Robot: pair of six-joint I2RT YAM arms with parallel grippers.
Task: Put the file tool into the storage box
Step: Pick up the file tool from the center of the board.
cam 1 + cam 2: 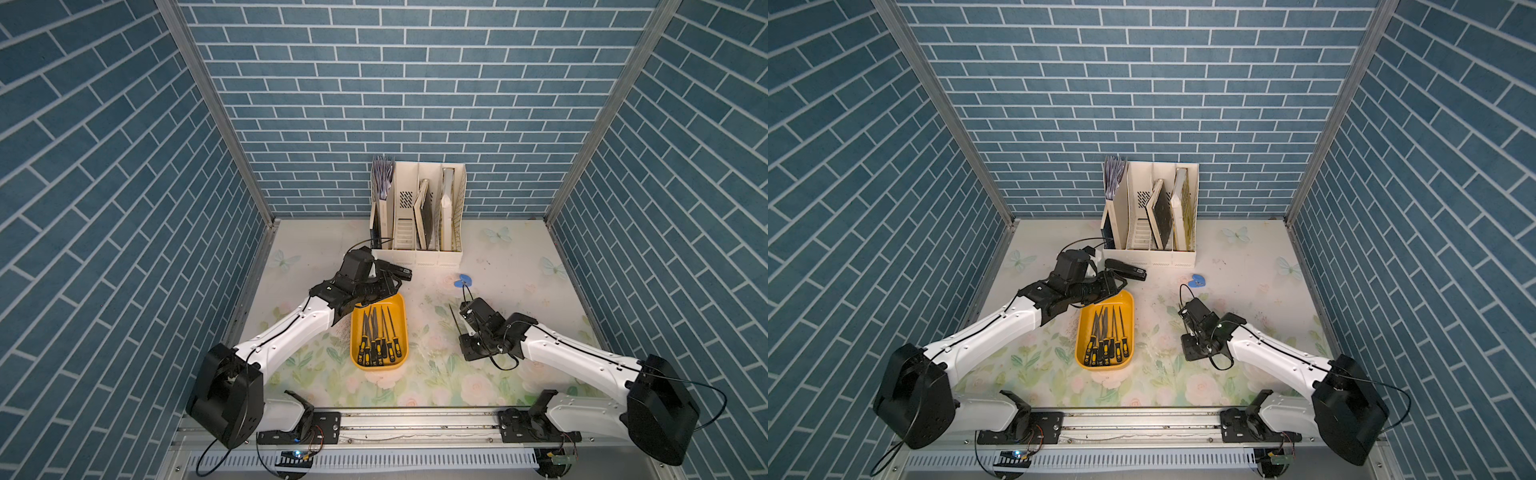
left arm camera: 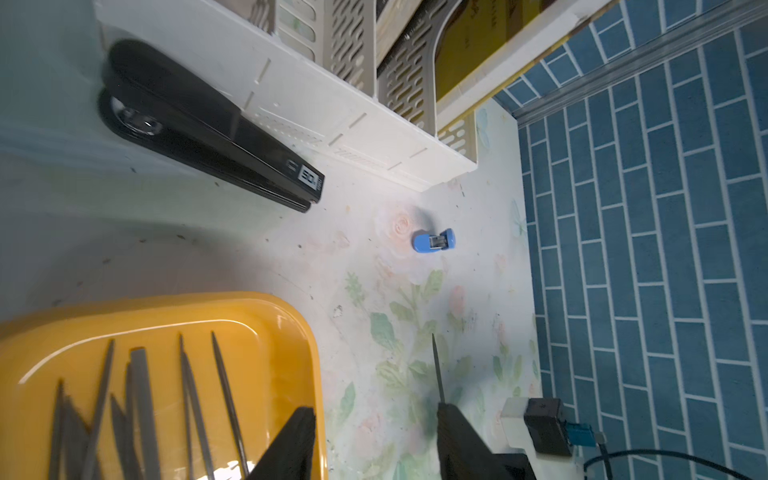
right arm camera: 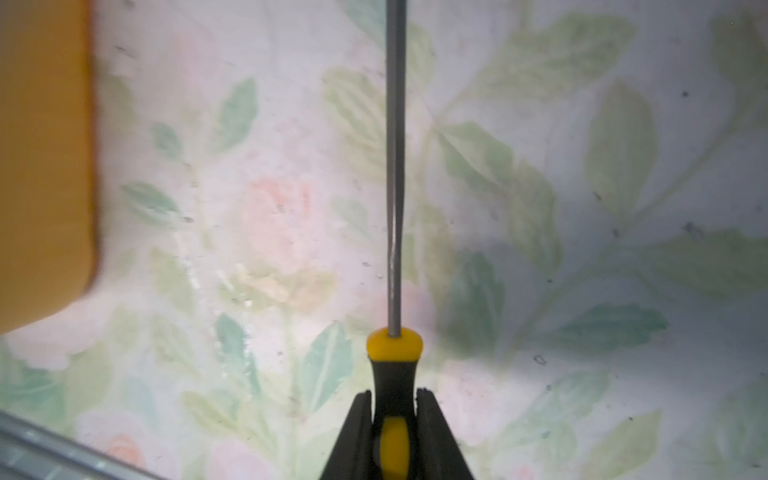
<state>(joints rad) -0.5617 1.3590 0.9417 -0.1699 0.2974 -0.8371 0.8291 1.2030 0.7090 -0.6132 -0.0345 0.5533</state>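
So the right pincer (image 3: 392, 399) is clamped tight on the black-and-yellow handle of one file (image 3: 395, 166), and the thin grey shaft pokes straight out in front of it, over the flowery table (image 3: 582, 249). That file is outside the yellow box (image 1: 402, 316), which sits just off to the side of this pincer, toward the other arm. A bunch of other files (image 1: 376, 336) lie in the box, handles at the near end.

The left pincer (image 2: 376, 409) is above the far end of the box, jaws apart, nothing between them. Past it there's a black stapler (image 2: 208, 124) and a small blue staple remover (image 2: 433, 240), then the white rack (image 1: 417, 216) against the back wall.
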